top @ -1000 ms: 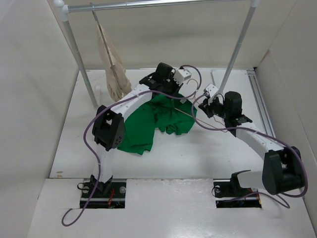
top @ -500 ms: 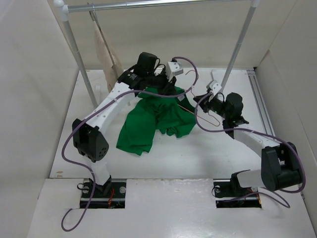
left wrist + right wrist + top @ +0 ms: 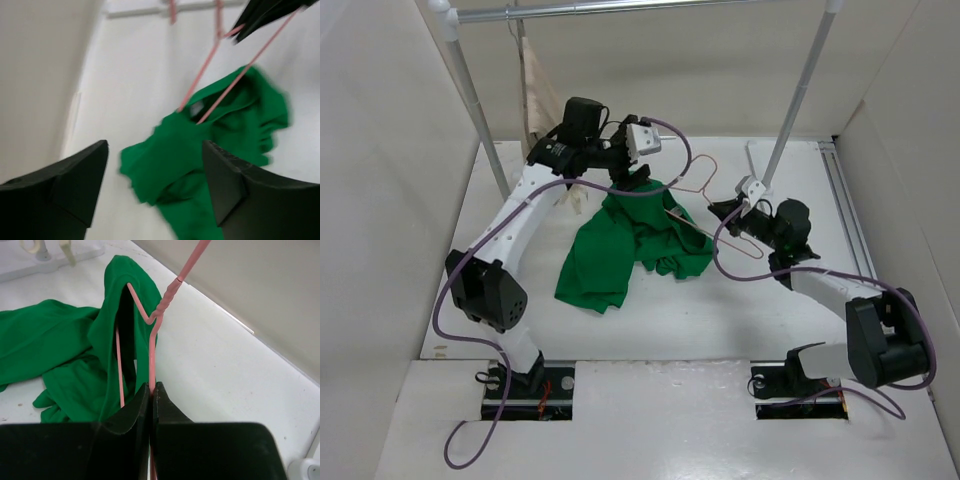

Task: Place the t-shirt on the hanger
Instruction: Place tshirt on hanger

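Pinches the hanger [image 3: 167, 296] by its wire in the tightly closed right gripper [image 3: 151, 390], at 3 o'clock of the table's [image 3: 650, 320] middle. Holds the left gripper [image 3: 155, 147] spread wide and empty, raised at 11 o'clock of the t-shirt [image 3: 620, 245]. Shows the t-shirt crumpled at the table's middle, one hanger end tucked inside a raised fold at its 2 o'clock edge.

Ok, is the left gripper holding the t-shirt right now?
No, the left wrist view shows the left gripper open, its fingers wide apart, with the t-shirt lying below them, ungripped.
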Available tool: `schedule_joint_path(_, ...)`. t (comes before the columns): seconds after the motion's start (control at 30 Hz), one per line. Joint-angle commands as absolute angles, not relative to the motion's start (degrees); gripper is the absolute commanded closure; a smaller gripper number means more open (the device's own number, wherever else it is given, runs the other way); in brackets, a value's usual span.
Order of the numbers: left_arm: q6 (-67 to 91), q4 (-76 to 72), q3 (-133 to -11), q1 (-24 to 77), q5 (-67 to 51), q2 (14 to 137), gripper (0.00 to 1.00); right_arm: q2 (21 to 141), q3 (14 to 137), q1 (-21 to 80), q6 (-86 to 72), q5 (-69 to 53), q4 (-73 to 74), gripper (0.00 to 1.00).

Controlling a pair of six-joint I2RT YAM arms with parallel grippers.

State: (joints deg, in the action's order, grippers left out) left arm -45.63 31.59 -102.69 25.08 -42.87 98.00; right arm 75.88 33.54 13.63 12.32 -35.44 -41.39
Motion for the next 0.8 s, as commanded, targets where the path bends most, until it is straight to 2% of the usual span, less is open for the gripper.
schedule_joint_path(0.0,-62.03,27.7,-98.09,25.05,-33.24,99.38,0.24,77.95,33.75,14.15,13.45,-38.49,-50.0,1.0)
schedule_joint_path(0.17,-68.81,29.17,-101.33,25.05,-30.23,107.92,0.22,81.91,33.75,14.15,12.92,-40.6,-51.33,1.0)
schedule_joint_path(0.33,-74.26,34.35,-108.0,25.05,-34.62,116.26,0.23,83.75,35.41,14.68,12.92,-41.92,-50.99,1.0)
schedule_joint_path(0.4,-78.54,41.46,-110.64,24.44,-37.51,118.73,0.26,83.76,36.12,14.68,12.92,-41.92,-49.84,1.0)
schedule_joint_path(0.53,-83.75,54.56,-117.68,23.91,-40.08,124.71,0.42,84.29,38.05,14.68,14.15,-41.92,-47.38,1.0)
schedule_joint_path(0.57,-84.46,55.62,-118.29,23.91,-40.08,126.11,0.6,84.9,38.06,14.68,14.15,-42.45,-47.37,1.0)
schedule_joint_path(0.67,-85.08,57.39,-118.3,23.91,-41.21,126.65,0.82,86.56,39.29,14.68,14.15,-42.98,-47.37,1.0)
schedule_joint_path(0.7,-85.08,57.39,-118.3,23.91,-42.26,126.65,0.86,87.36,39.9,14.68,13.63,-42.98,-47.37,1.0)
schedule_joint_path(0.77,-85.08,57.39,-117.69,23.91,-46.83,125.07,0.87,88.06,40.43,14.68,13.62,-42.98,-47.37,1.0)
